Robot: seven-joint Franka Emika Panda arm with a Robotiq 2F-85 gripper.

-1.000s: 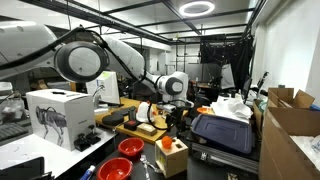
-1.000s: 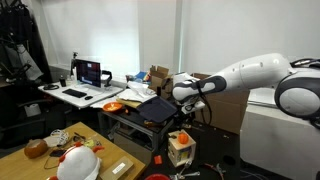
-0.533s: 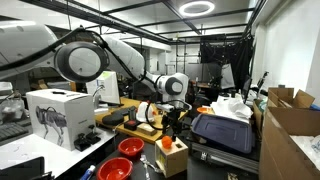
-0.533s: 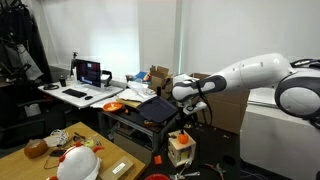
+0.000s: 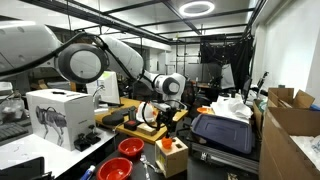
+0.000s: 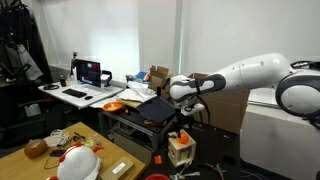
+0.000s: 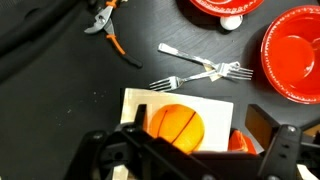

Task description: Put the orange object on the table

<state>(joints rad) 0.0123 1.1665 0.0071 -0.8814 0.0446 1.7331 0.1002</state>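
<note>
Below me the desk shows a dark, flat top in the wrist view. A pale, flat-topped box stands on it, and I place the rest from that box. Just past its far edge lie two metal forks, crossed over each other near their right ends. Farther off, past the box's left corner, lies a pair of orange-handled pliers. One red bowl sits beyond the box's right corner, and another red bowl is farther back, with a small white ball touching or just beside its rim.
</note>
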